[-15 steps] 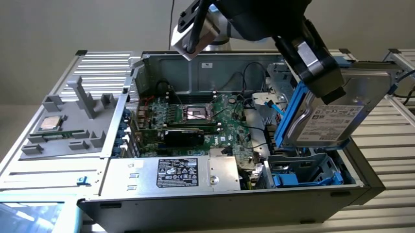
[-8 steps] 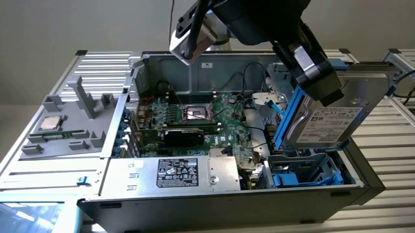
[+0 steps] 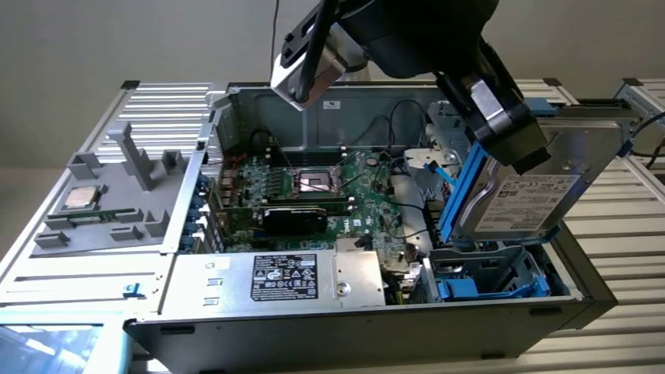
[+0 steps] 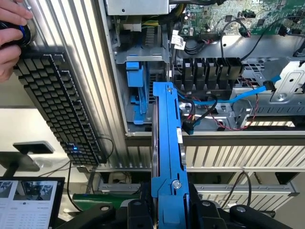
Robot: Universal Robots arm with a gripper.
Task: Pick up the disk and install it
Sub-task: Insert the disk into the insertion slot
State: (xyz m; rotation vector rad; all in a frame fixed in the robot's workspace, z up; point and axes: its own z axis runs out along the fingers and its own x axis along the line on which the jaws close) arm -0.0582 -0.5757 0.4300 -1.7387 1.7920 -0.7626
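The disk [image 3: 532, 196] is a silver drive with a white label and a blue carrier frame. It hangs tilted on edge above the drive bay [image 3: 488, 280] at the exterior view's right end of the open computer case. My gripper [image 3: 516, 142] is shut on its upper end. In the wrist view the disk's blue frame edge [image 4: 167, 143] runs straight out from between my gripper [image 4: 169, 212] fingers [image 4: 138, 214]. Its far end hovers over the bay [image 4: 136, 81] and its blue plastic carriers.
The case holds a motherboard [image 3: 322, 187], a labelled power-supply box [image 3: 280, 276] and loose blue and black cables [image 4: 209, 102] beside the bay. A grey tray with a CPU chip [image 3: 81, 197] lies at the exterior view's left. A keyboard [image 4: 57, 105], a person's hand [image 4: 10, 28] and a screen [image 4: 28, 202] lie outside the case.
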